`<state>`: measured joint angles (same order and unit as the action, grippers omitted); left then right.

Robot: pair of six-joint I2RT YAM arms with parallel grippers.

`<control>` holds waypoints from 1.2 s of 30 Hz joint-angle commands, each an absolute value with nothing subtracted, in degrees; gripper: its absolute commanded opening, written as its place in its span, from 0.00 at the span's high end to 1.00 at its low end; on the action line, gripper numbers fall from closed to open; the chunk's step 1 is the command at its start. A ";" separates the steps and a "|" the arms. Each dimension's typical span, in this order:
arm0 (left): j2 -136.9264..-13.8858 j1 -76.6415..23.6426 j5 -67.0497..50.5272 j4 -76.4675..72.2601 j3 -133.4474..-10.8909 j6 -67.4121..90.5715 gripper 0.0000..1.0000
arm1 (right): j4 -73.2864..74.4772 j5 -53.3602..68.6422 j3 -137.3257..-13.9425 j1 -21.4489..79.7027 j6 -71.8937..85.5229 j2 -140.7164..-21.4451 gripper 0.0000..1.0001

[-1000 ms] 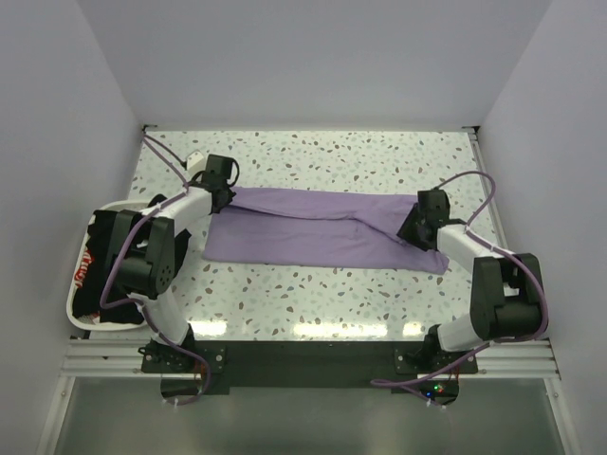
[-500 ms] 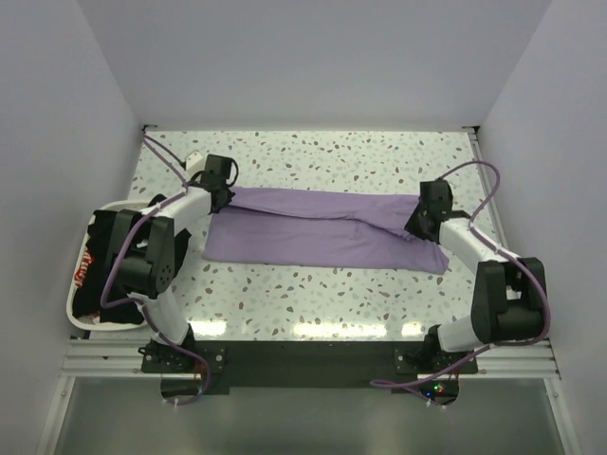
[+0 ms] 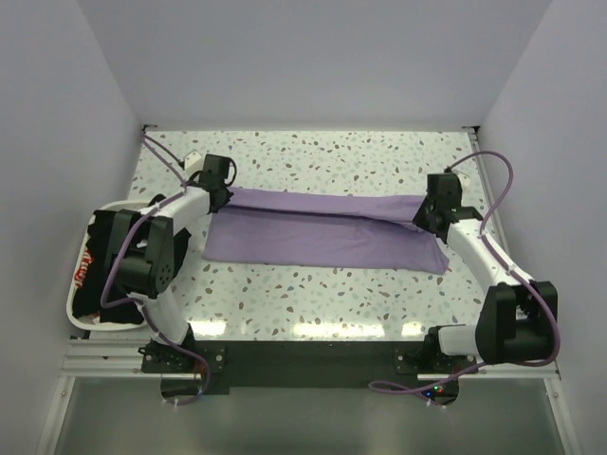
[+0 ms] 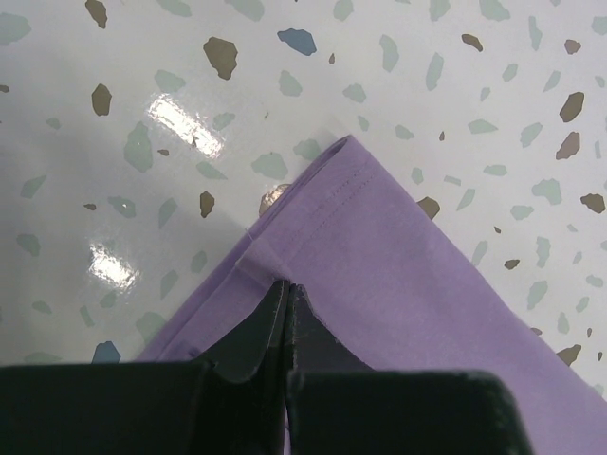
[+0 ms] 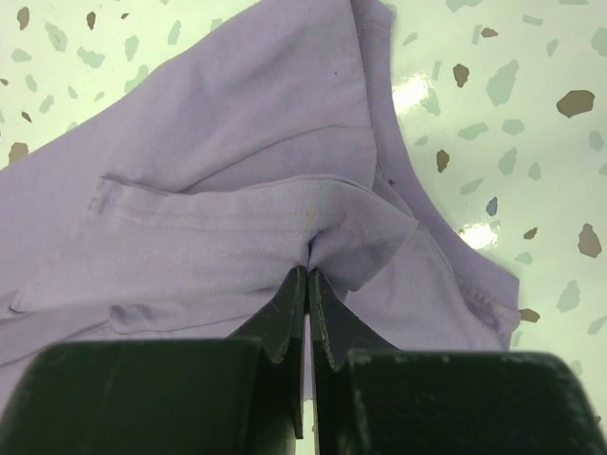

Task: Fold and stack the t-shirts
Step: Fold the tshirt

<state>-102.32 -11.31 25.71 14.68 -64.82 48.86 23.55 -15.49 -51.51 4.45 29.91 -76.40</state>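
Lavender t-shirt (image 3: 322, 232), soft matte jersey with stitched hems, lies as a long band across the glossy speckled table (image 3: 332, 156). Left gripper (image 4: 286, 287) is clamped tight on 1 hemmed corner; right gripper (image 5: 308, 275) pinches a puckered fold. Black t-shirts (image 3: 100, 308) fill the white tray (image 3: 70, 294).

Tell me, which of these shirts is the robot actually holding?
The lavender-purple t-shirt spread across the table: the left fingers and right fingers each pinch one end. The black shirts lie bunched in the white tray, untouched.
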 commanded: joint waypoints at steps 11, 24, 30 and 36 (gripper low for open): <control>-98.35 -10.63 25.58 11.96 -59.43 50.18 1.00 | 21.63 -13.72 -44.13 4.22 29.44 -70.84 1.00; -85.98 -10.55 15.23 12.30 -56.25 49.93 0.38 | 19.17 -5.28 -45.96 4.22 26.29 -67.40 0.42; -79.29 -13.09 4.07 13.71 -57.30 43.60 0.35 | 11.35 1.65 -52.46 4.57 24.35 -82.07 0.43; -76.73 -14.94 -10.78 15.90 -58.36 31.83 0.33 | 3.69 5.19 -56.68 6.58 24.08 -93.15 0.42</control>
